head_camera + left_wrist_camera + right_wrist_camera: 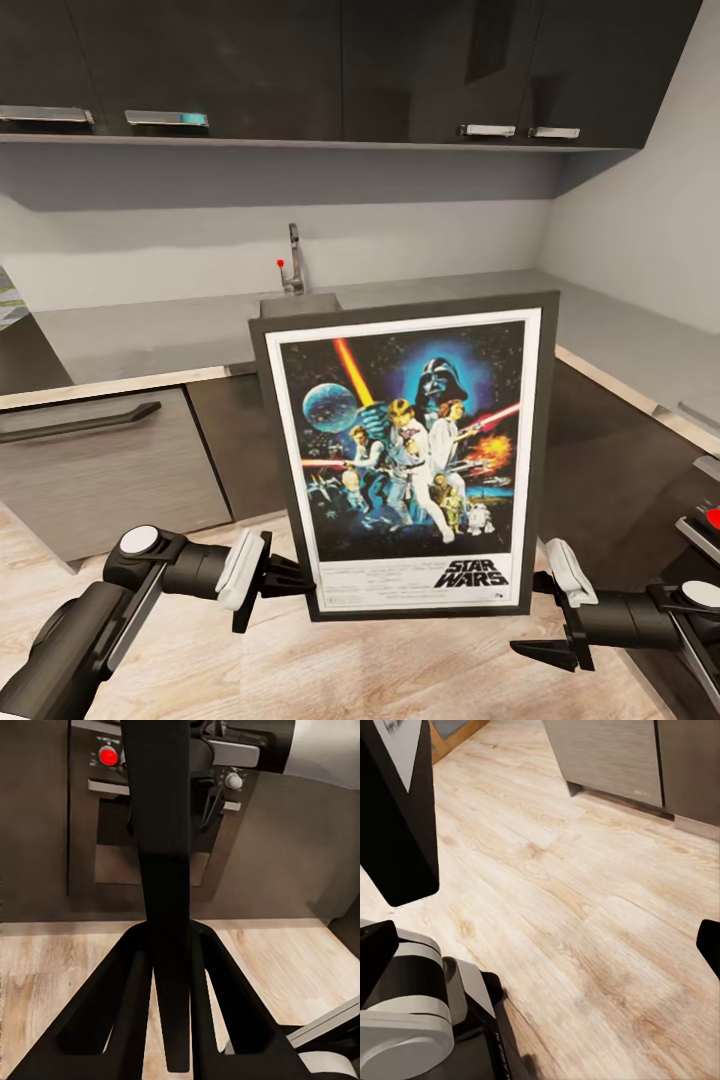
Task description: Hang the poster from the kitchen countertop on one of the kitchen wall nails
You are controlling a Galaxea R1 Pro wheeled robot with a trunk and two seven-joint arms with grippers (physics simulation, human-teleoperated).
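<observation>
Poster (405, 460) stood upright at frame centre, pinched at its lower left edge by the left gripper (285, 580). The right gripper (548, 618), jaws spread, apparently sat just clear of it. Behind lay the kitchen countertop (150, 335) and faucet (294, 260).

Dark wall cabinets (300, 70) run across the top of the frame, their metal handles (167, 118) along the lower edge. Below them is a pale grey wall (150, 230). At upper centre a metal tap (294, 260) stands behind a sink (298, 302), with a small red knob (280, 263) just beside it. At middle left sits a grey drawer front (100, 470) with a dark bar handle (80, 422). Light wood floor (330, 670) fills the bottom. At the right edge a red button (713, 517) shows on an appliance. The same appliance's panel carries this red knob (109, 755) and a pale knob (234, 781).
</observation>
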